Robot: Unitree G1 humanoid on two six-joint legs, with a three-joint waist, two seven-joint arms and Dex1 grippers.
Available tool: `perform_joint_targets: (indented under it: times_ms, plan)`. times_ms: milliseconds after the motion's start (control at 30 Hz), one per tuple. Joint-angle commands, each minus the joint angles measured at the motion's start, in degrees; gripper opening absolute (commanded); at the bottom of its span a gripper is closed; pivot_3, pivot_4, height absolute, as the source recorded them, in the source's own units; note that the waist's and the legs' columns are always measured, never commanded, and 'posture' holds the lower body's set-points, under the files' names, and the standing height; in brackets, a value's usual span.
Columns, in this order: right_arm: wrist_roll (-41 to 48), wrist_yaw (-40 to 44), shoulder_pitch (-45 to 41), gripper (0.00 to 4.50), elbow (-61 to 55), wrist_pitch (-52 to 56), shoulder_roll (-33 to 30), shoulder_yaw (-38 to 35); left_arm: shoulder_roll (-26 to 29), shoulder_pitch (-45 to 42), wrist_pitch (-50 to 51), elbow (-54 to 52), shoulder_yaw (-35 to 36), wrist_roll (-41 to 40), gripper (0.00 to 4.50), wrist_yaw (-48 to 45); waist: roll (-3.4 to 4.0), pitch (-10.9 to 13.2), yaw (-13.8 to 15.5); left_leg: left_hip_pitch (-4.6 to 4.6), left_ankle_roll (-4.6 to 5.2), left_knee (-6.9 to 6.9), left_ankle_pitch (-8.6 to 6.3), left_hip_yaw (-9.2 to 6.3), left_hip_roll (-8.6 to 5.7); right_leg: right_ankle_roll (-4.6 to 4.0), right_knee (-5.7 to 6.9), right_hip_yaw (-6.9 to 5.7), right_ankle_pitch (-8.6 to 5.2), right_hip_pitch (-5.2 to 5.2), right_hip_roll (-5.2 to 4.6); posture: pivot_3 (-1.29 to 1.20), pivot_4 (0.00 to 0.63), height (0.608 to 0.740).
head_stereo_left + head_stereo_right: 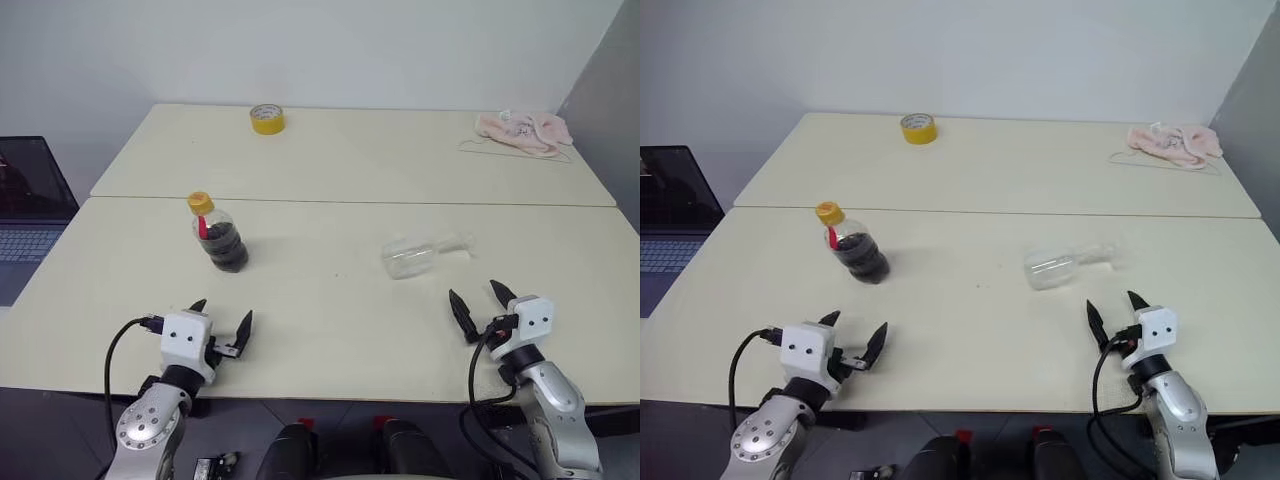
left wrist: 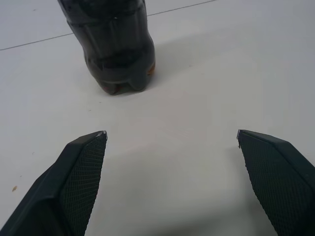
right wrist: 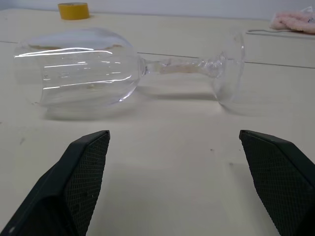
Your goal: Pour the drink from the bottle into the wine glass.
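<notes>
Bottle (image 1: pixel 220 240), red neck label, unreadable

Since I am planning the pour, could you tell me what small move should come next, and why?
Probably the right gripper should ease forward to the wine glass and stand it up: it lies on its side on the table, so nothing can be poured yet. The jaws are open; the bottle stands capped.
</notes>
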Motion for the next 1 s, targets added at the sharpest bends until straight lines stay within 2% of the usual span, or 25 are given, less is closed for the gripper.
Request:
perform_joint_targets:
  times_ms: [33,300,367,533,767,1000]
  plan:
    - [0.08,-0.03,-0.33,4.50,-2.13,-0.93,-0.13,0.00,0.66,-0.66,-2.82,0.16,-0.04,0.94,4.48,-0.69,0.00,0.00,0.00,0.00,0.00,0.00,0.00,0.00,0.00,0.00,0.00,0.00,0.00,0.00,0.00,0.00,0.150,0.740]
    - [0.37,2.17,0.87,4.50,-5.62,-0.23,-0.50,3.37,0.26,-1.44,0.27,0.90,-0.06,2.49,4.48,0.44,0.00,0.00,-0.03,0.00,0.00,0.00,0.00,0.00,0.00,0.00,0.00,0.00,0.00,0.00,0.00,0.00,0.150,0.740]
    - [0.49,1.75,1.39,4.50,-8.12,2.83,-0.66,4.55,-0.16,-2.14,0.32,0.87,1.94,-1.14,4.48,-0.82,0.00,0.00,-0.02,0.00,0.00,0.00,0.00,-0.01,0.00,0.00,0.00,0.00,0.00,0.00,0.00,0.00,0.150,0.740]
    - [0.65,3.02,1.83,4.50,-12.73,6.34,-2.30,6.76,0.42,-3.59,-1.19,-0.31,3.40,-4.22,4.48,-3.05,0.00,0.00,0.06,-0.01,0.00,0.01,0.00,-0.03,0.00,0.00,-0.01,-0.01,0.00,0.01,0.00,0.00,0.150,0.740]
    - [1.72,8.04,2.86,4.50,-20.64,7.81,-7.32,10.03,3.14,-7.16,-0.71,3.40,6.57,-8.38,4.48,-6.68,0.00,0.00,0.03,0.00,0.00,0.01,0.00,-0.06,0.00,0.00,-0.01,-0.06,0.00,0.01,0.00,0.00,0.150,0.740]
    - [1.39,10.61,0.93,4.50,-22.14,9.29,-10.08,11.84,6.60,-13.43,2.54,9.64,6.65,-6.54,4.48,-6.34,-0.02,0.01,0.06,0.01,0.00,0.04,0.00,-0.09,-0.01,0.00,-0.02,-0.11,0.00,0.05,0.00,0.00,0.150,0.740]
